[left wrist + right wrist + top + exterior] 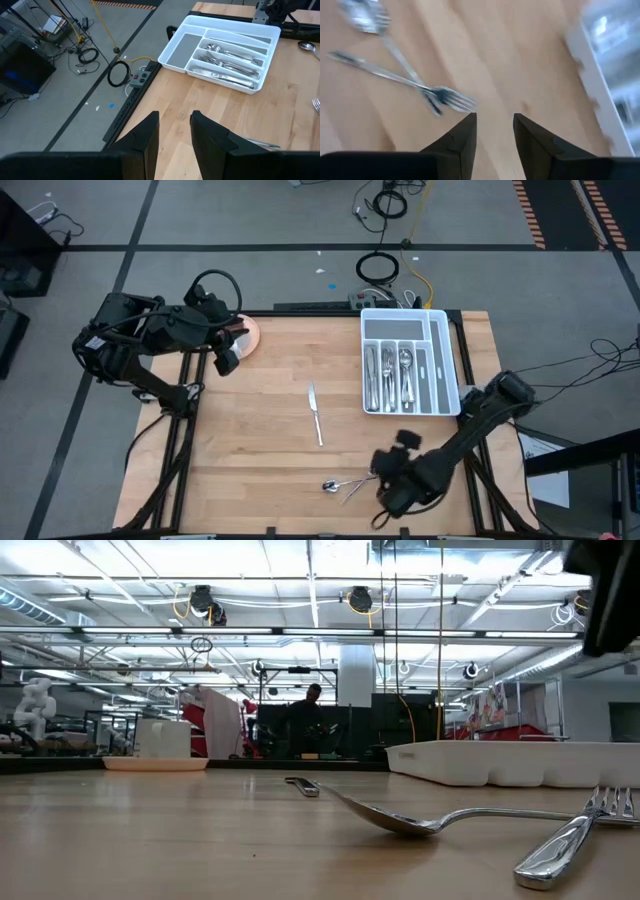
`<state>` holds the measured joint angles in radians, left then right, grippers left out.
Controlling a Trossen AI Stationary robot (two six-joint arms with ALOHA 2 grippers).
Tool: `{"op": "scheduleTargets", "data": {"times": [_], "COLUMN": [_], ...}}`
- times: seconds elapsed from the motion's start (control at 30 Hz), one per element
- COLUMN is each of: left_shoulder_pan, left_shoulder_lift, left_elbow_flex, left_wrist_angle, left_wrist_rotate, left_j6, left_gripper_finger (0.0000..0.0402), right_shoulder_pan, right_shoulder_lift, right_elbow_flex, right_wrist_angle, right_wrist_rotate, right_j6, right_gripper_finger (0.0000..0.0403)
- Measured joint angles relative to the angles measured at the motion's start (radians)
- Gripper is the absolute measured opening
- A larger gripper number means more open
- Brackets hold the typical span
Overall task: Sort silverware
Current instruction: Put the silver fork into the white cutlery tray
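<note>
Slim shiny steel fork [420, 90] and spoon [332, 485] lie crossed at the wooden surface's [260, 430] six o'clock: stiff, light, slippery; pinch mid-handle. Right end effector [494, 131] hovers near, narrowly parted, empty.

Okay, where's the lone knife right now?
In the high view the knife lies alone mid-table, left of the white tray, above the spoon and fork.
</note>
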<state>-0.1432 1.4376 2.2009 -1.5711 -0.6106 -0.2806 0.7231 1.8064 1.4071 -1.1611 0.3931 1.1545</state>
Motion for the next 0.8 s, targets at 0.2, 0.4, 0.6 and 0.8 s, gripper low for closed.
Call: {"op": "scheduleTargets", "data": {"times": [0.2, 0.4, 0.6, 0.8], "left_shoulder_pan": [0.000, 0.000, 0.000, 0.000], "left_shoulder_lift": [0.000, 0.000, 0.000, 0.000], "left_elbow_flex": [0.000, 0.000, 0.000, 0.000], "left_wrist_angle": [0.000, 0.000, 0.000, 0.000], "left_wrist_rotate": [0.000, 0.000, 0.000, 0.000], "left_j6": [0.000, -0.001, -0.003, -0.010], "left_gripper_finger": [0.0116, 0.0116, 0.0116, 0.0116], "right_shoulder_pan": [-0.024, -0.060, -0.070, -0.090], "right_shoulder_lift": [-0.135, -0.233, -0.257, -0.258], "right_elbow_flex": [-0.207, -0.442, -0.554, -0.591], "right_wrist_angle": [0.188, 0.616, 0.653, 0.712], "right_wrist_rotate": [-0.152, -0.211, -0.217, -0.213], "right_j6": [0.224, 0.348, 0.405, 0.371], "right_gripper_finger": [0.0135, 0.0149, 0.0163, 0.0167]}}
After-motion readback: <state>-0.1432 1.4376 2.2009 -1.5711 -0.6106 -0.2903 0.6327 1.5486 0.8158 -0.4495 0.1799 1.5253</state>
